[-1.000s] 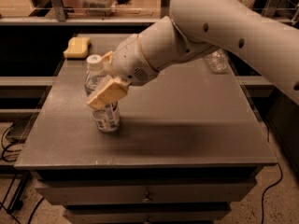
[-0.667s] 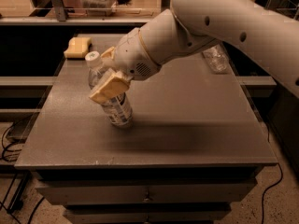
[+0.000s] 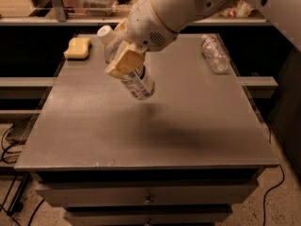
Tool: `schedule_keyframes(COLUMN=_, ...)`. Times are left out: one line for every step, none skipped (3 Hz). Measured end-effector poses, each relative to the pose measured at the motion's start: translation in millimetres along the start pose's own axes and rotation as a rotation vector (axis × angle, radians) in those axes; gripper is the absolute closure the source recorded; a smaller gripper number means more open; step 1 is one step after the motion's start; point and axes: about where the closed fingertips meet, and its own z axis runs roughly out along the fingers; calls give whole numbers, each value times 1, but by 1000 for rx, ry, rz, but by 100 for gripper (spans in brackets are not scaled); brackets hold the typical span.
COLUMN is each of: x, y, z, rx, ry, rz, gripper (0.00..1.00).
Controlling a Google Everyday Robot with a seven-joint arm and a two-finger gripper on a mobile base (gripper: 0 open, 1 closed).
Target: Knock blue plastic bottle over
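Gripper (image 3: 120, 54), at the end of the white arm (image 3: 162, 13) reaching in from the upper right, over the rear left part of the counter (image 3: 188, 126). Its tan fingers (image 3: 123, 63) are closed round the upper half of the blue plastic bottle (image 3: 138, 82), which they hold. The bottle is tilted steeply, with its white cap (image 3: 105, 33) up and to the left and its base down and to the right, clear of the counter. A yellow sponge (image 3: 78, 47) lies at the rear left corner. A second clear bottle (image 3: 214, 53) lies on its side near the rear right edge, well apart from the gripper.
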Motion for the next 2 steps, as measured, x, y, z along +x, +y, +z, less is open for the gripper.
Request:
schedule_keyframes(x=20, y=-10, z=-11, rx=28, ry=154, rz=-54, gripper=100)
schedule_keyframes(x=41, y=-10, z=-6, rx=29, ry=316, rz=-110, gripper=82)
